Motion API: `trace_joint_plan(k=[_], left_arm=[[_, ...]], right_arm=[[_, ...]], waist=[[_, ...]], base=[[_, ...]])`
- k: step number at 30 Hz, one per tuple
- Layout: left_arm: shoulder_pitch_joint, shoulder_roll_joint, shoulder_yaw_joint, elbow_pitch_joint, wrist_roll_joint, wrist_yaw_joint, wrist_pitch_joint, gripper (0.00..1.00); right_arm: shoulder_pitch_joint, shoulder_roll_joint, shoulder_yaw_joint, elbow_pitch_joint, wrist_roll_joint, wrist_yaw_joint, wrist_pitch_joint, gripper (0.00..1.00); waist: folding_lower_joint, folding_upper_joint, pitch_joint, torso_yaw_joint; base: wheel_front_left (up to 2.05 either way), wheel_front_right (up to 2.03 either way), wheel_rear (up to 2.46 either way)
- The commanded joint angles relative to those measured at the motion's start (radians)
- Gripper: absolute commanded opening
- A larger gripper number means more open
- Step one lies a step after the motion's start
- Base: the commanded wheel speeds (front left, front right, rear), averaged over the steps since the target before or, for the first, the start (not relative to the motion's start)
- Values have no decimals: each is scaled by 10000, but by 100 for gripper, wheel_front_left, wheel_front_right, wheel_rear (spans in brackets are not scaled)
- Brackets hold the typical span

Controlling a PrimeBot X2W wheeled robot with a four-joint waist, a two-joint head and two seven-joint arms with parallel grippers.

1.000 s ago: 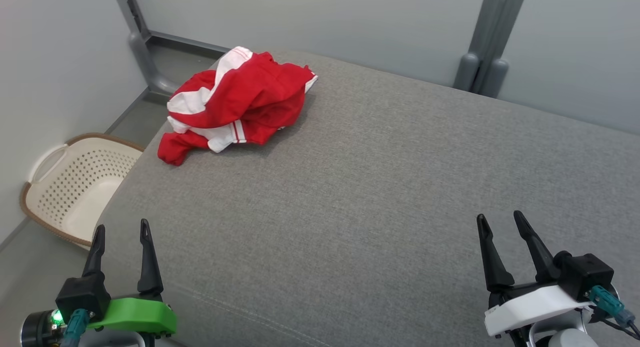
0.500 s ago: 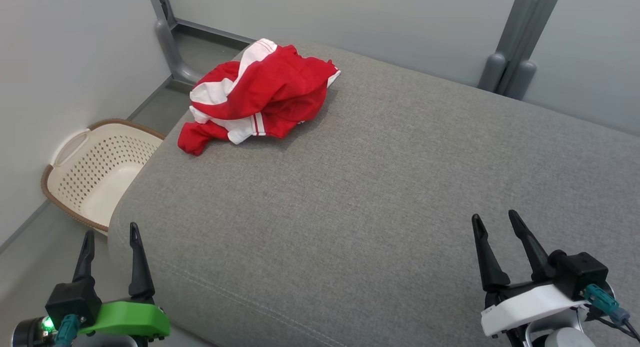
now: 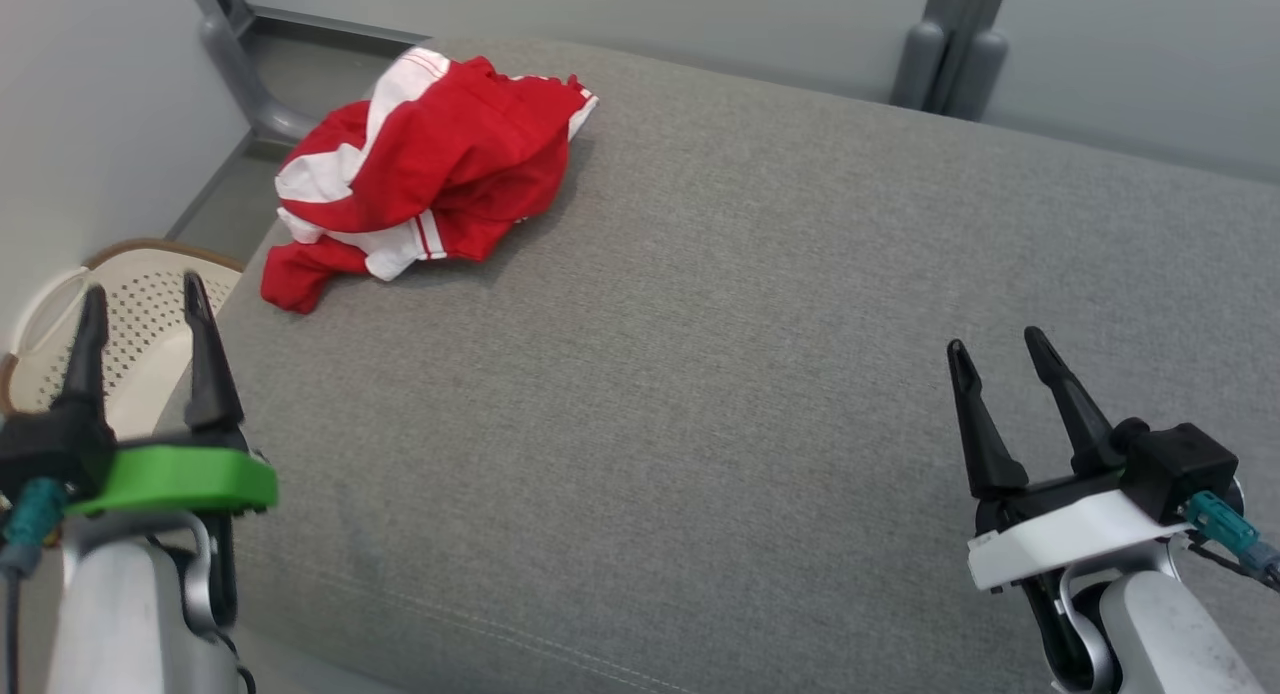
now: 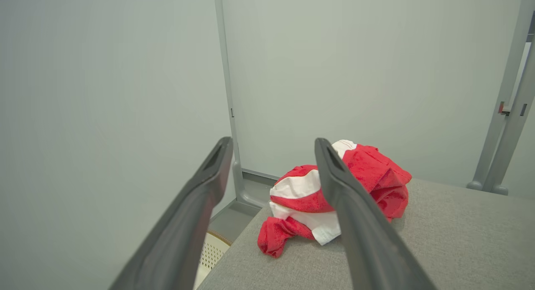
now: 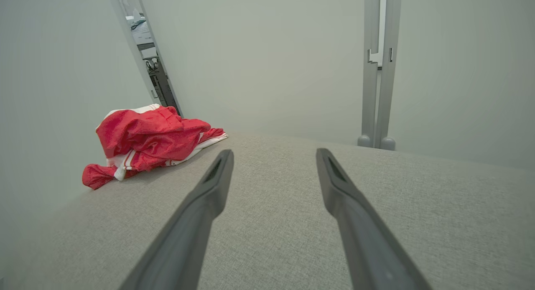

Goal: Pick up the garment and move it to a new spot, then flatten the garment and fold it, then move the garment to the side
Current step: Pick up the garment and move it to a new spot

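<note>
One wide grey cushion (image 3: 760, 304) carries the crumpled red-and-white garment (image 3: 430, 174) at its far left corner. My left pincer (image 3: 142, 286) and right pincer (image 3: 995, 340) gape empty, well short of it; I'd reach the left in and pinch a high fold.

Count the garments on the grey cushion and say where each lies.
1. A crumpled red and white garment lies at the far left corner of the grey cushion, near the laundry basket. A second piece could be hidden inside the heap.
</note>
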Motion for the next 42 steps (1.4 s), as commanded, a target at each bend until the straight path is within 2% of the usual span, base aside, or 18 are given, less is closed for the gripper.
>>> trace_joint_plan(k=[1,8,17,22,29,34,39,41,42], left_arm=[[-561,161,48,85,-78,-74,-10,100],[-2852,1028,264,993,-428,-275,115,100],[-4995,2192,251,2523,-924,-452,994,100],[-5545,2794,236,3666,-1056,-508,1598,100],[-5278,3072,234,4844,-1137,-314,2627,100],[-5212,3022,335,5631,-1375,-99,3367,100],[-5238,2876,224,6319,-1532,-67,4148,100],[-5242,2873,208,6448,-1592,-87,4257,13],[-5252,2886,196,6487,-1575,-93,4275,0]], right_arm=[[-195,-127,-38,-45,15,4,-35,100],[-912,-308,-337,-267,80,3,-35,100],[-1157,-355,-973,-562,49,3,-35,100],[-1105,-369,-1229,-698,-24,4,-35,100],[-1074,-313,-1259,-761,-64,3,-35,100],[-1092,-355,-1235,-702,-114,3,-35,100],[-1115,-352,-1119,-618,-119,3,-35,100],[-1104,-339,-1073,-617,-111,3,-35,100],[-1101,-359,-1070,-615,-82,3,-35,100]], waist=[[0,0,931,-927],[0,0,2176,-2419],[0,0,3266,-3636],[0,0,3616,-3919],[0,0,3611,-4037],[0,0,3516,-4015],[0,0,3382,-4060],[0,0,3323,-4105],[0,0,3305,-4125]], base=[[0,0,0],[0,0,0],[0,0,0],[0,0,0],[0,0,0],[0,0,0],[0,0,0],[0,0,0],[0,0,0]])
